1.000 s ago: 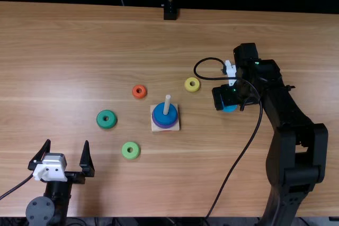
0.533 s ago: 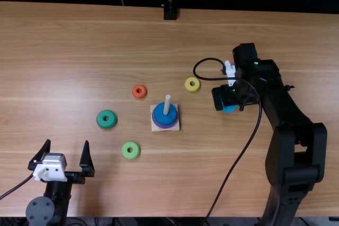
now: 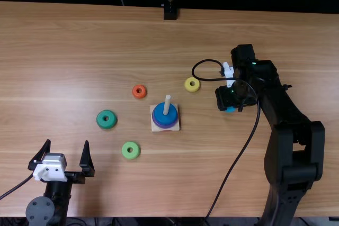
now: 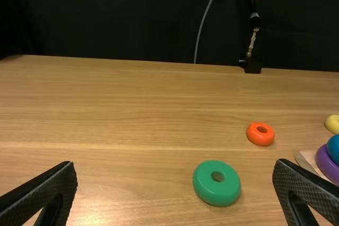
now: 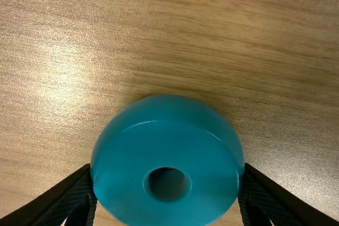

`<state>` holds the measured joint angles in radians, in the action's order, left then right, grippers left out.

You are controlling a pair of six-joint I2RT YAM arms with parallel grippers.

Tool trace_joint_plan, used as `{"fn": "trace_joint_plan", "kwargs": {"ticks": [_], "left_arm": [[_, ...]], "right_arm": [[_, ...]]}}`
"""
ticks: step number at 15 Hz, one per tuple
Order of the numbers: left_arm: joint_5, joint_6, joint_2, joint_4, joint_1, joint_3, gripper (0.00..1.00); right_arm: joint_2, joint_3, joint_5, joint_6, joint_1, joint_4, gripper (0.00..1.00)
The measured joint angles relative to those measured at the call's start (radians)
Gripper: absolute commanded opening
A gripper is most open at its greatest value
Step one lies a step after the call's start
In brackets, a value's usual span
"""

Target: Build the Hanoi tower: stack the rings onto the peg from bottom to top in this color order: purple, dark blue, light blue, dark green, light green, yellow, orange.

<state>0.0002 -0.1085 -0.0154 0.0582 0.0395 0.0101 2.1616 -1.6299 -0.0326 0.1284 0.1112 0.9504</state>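
Around the peg (image 3: 167,102) on its square base (image 3: 176,126), the dark blue ring (image 3: 160,115) lies on the purple ring (image 3: 160,125). My right gripper (image 3: 230,107) is low at the right, shut on the light blue ring (image 3: 230,109). In the right wrist view both fingers of the right gripper (image 5: 168,181) touch the sides of that ring (image 5: 169,146). My left gripper (image 3: 67,144) stands open at the lower left; in its wrist view the left gripper (image 4: 175,166) holds nothing, with the dark green ring (image 4: 216,183) beyond its fingers.
Loose on the table (image 3: 106,41) lie the dark green ring (image 3: 106,126), light green ring (image 3: 130,156), orange ring (image 3: 139,97) and yellow ring (image 3: 187,87). A black cable (image 3: 238,157) loops from the right gripper across the table's right half.
The right gripper's fingers have come together onto the light blue ring, and its arm has lowered slightly. The left arm and the other rings have not moved.
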Motion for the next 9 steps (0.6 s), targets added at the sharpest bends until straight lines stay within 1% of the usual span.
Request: {"fn": "trace_joint_plan", "kwargs": {"ticks": [7,9], "left_arm": [[0.000,0.000,0.000,0.000,0.000,0.000,1.00],[0.000,0.000,0.000,0.000,0.000,0.000,1.00]], "right_arm": [[0.000,-0.001,0.000,-0.001,0.003,0.009,0.00],[0.000,-0.019,0.000,0.000,0.028,0.090,0.00]]}}
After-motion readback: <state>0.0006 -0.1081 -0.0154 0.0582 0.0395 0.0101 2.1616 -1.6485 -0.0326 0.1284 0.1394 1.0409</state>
